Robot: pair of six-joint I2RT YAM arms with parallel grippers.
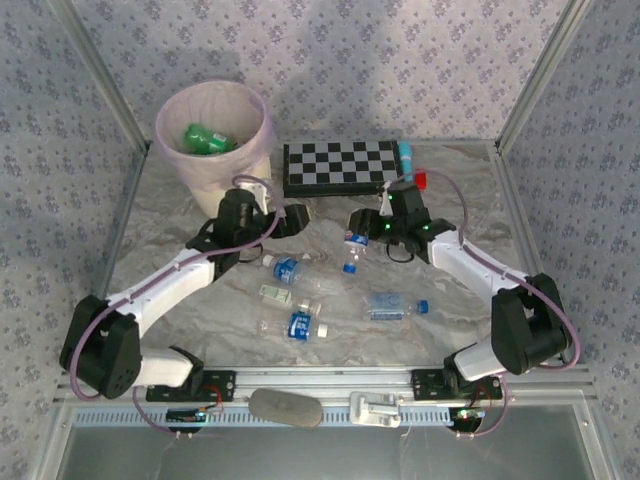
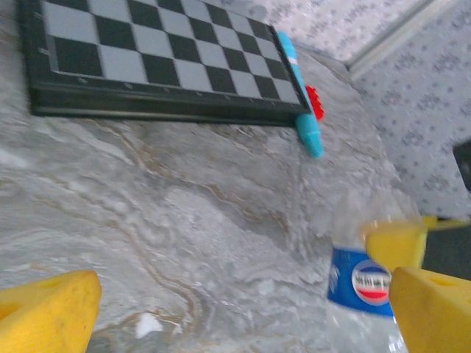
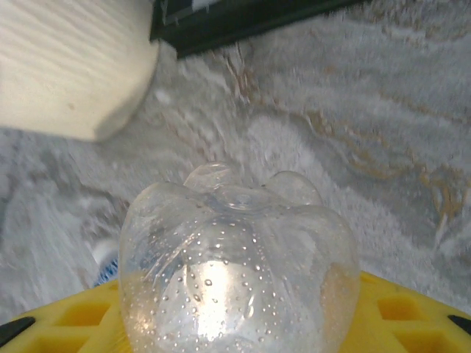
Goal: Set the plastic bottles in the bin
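The right gripper [image 1: 358, 230] is clenching a clear bottle [image 3: 235, 272] to the right of the bin [image 1: 172, 160], seemingly the carrying step, so the next move is calling for handing it over to the left gripper, while the left gripper [image 1: 293, 216] is hanging released nearer the bin.

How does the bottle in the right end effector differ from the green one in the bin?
The clear bottle is see-through with a blue label; the green bottle is tinted green. The clear bottle is gripped by the right end effector, outside the bin; the green bottle already lies inside it. Both are small plastic bottles.
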